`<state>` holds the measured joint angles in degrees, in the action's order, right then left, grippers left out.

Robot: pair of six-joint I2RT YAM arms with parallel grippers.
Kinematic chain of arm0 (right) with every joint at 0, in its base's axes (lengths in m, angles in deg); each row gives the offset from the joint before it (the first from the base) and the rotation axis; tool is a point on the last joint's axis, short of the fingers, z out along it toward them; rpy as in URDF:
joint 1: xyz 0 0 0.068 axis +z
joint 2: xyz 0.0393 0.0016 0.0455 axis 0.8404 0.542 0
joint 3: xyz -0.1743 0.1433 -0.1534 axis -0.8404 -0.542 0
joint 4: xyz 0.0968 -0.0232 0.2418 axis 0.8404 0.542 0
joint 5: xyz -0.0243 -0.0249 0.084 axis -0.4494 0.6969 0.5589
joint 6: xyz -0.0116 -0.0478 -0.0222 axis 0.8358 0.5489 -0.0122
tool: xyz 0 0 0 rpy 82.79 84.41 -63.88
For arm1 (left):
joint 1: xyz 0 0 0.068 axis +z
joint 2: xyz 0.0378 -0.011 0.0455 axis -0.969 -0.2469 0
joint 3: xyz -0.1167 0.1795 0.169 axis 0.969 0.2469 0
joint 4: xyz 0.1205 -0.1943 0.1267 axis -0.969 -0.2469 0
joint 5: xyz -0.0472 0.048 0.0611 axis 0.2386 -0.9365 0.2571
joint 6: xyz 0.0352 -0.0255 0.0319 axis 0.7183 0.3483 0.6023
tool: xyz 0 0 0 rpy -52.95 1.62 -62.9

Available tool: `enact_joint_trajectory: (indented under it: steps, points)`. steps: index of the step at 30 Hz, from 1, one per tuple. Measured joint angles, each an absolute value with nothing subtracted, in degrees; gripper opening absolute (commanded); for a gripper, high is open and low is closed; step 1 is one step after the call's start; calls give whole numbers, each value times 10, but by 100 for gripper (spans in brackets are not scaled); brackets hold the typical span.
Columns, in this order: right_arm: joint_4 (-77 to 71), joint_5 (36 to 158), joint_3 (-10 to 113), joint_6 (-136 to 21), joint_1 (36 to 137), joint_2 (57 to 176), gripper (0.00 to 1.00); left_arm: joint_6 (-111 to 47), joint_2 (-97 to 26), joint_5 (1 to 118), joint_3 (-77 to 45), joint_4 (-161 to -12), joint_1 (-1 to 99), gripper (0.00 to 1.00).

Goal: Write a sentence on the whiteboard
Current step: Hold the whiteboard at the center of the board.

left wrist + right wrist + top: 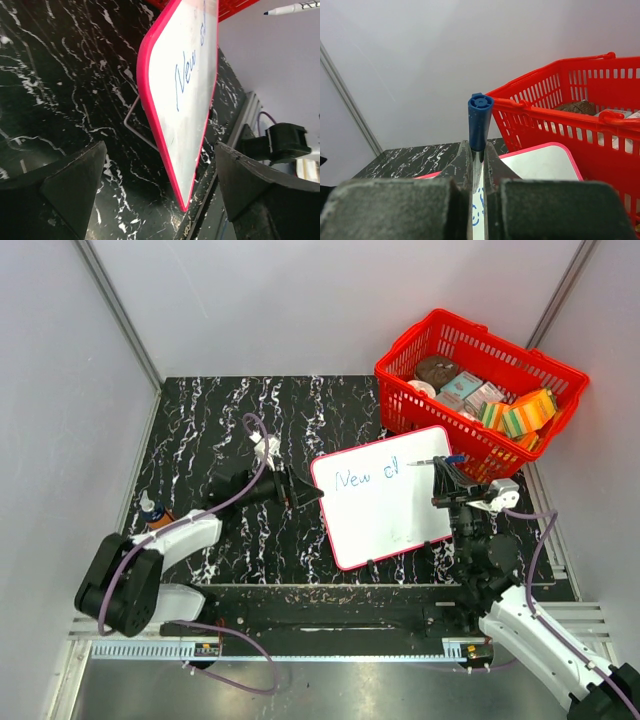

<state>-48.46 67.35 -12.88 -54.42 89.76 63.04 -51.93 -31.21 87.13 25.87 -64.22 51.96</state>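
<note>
The whiteboard [390, 510] with its red rim stands propped at a slant in the middle of the table. Blue script, the start of the sentence [362, 478], runs along its top edge. My right gripper [447, 478] is shut on a blue-ended marker [428, 461], whose tip hangs just above the board's upper right part. In the right wrist view the marker's blue end [480, 122] sticks up between the closed fingers [463, 162]. My left gripper [160, 187] is open at the board's left edge, and the whiteboard's corner [187, 165] lies between the fingers, touching neither.
A red basket [548, 365] of packaged goods stands just behind the board at the back right. A small blue-capped bottle [152, 512] sits at the table's left edge. A thin wire stand [135, 120] props the board from behind. Grey walls close in on three sides.
</note>
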Motion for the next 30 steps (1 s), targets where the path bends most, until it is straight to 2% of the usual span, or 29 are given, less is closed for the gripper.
enact_joint_trajectory:
  steps: [6,7,13,16,23,24,26,30]
  points:
    - [-473,674,-129,-544,898,623,0,-598,-406,915,258,-518,519,76]
    - [-472,674,-129,-544,898,623,0,-604,-416,919,258,-507,519,71]
    - [-472,674,-129,-543,898,623,0,-634,-469,943,240,-454,512,58]
    - [-472,674,-129,-542,898,623,0,-642,-482,951,228,-435,509,48]
    - [-472,674,-129,-539,898,623,0,-656,-520,969,208,-393,508,22]
    - [-472,674,-129,-539,898,623,0,-659,-527,971,207,-387,508,11]
    - [-472,674,-129,-538,898,623,0,-670,-540,979,207,-374,508,2]
    - [-472,674,-129,-537,898,623,0,-685,-548,1001,199,-353,508,0]
